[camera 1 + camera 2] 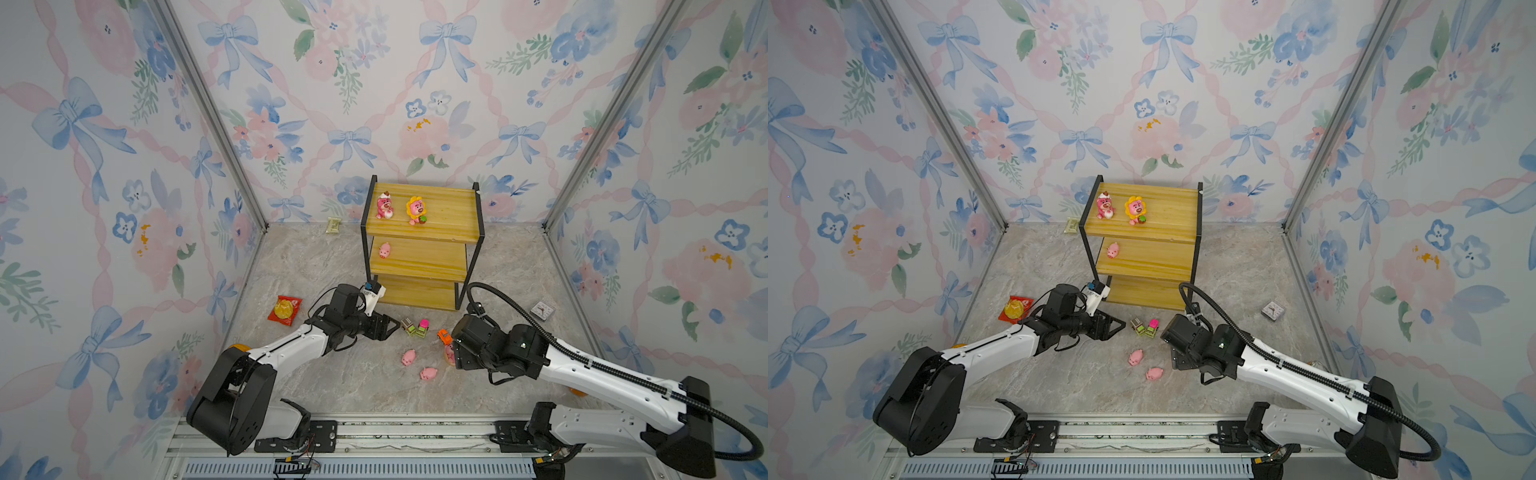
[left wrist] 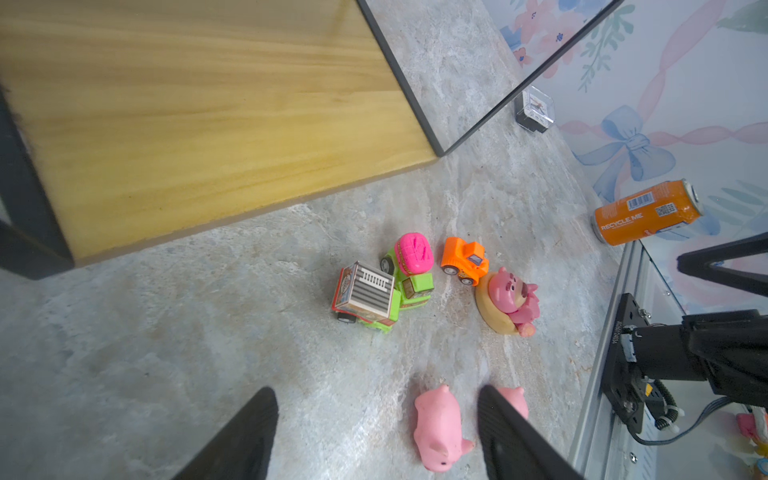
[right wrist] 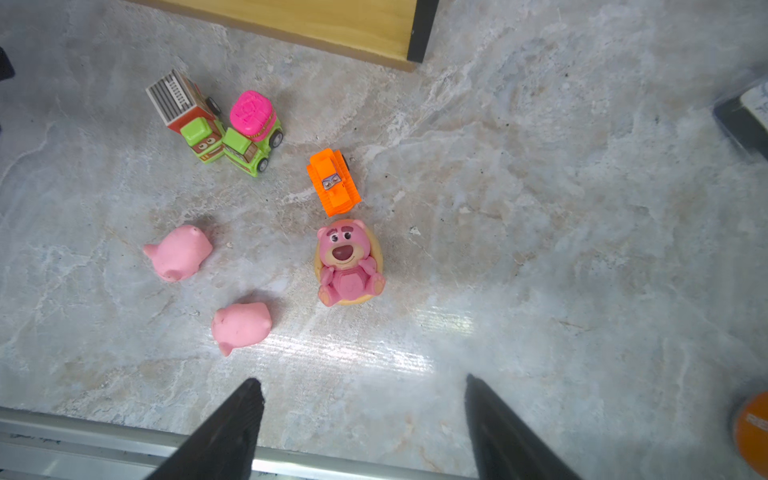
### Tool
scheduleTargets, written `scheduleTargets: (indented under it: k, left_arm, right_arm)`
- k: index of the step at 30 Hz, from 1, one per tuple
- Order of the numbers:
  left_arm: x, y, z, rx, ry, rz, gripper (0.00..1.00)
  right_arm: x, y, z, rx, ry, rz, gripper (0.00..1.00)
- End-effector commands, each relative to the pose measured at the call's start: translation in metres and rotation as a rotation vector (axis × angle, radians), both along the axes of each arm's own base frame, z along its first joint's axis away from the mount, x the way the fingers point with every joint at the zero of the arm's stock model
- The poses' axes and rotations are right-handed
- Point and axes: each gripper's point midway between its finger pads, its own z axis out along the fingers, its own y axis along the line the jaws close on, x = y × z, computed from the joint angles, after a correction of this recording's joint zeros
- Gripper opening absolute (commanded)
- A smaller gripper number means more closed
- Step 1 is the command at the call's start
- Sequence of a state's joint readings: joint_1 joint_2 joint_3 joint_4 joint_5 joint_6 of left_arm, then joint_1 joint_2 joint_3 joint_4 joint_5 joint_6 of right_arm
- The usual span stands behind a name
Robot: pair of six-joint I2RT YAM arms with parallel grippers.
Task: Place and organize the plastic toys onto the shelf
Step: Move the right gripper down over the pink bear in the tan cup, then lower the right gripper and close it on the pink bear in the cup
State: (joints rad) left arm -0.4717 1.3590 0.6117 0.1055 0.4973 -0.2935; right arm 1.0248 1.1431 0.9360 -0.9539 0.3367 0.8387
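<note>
Hovering our right pincer (image 3: 361, 380), spread and empty like our left pincer (image 2: 374, 392), over the pink bear figurine (image 3: 347, 264) on the table (image 3: 540, 208), we judge it belongs beside the two bears (image 1: 384, 205) atop the shelf (image 1: 449, 216).

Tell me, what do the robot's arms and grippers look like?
The left arm and right arm are white shells with chunky black joints. A ribbed black hose runs along the right one. The left gripper and right gripper each have two black, pointed fingers.
</note>
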Motion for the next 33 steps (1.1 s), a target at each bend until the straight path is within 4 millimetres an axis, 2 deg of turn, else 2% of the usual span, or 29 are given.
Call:
scheduleTargets:
  k: [1, 8, 20, 26, 33]
  left_arm:
    - [0.004, -0.004, 0.003, -0.004, -0.002, 0.009, 0.77]
    - [0.002, -0.005, -0.001, 0.006, 0.006, 0.01, 0.77]
    - [0.003, -0.003, -0.002, 0.012, 0.003, 0.024, 0.77]
    - [0.004, -0.002, -0.002, 0.013, 0.004, 0.034, 0.77]
    - [0.003, 0.0, -0.001, 0.014, 0.001, 0.047, 0.77]
  right_arm:
    - [-0.005, 0.004, -0.011, -0.004, 0.04, 0.007, 0.79]
    - [-0.004, 0.011, -0.041, 0.0, 0.138, 0.032, 0.79]
    - [0.014, 0.018, -0.065, -0.012, 0.188, 0.068, 0.77]
    - [0.016, 0.021, -0.081, -0.041, 0.234, 0.102, 0.75]
    - [0.018, 0.02, -0.089, -0.042, 0.246, 0.093, 0.74]
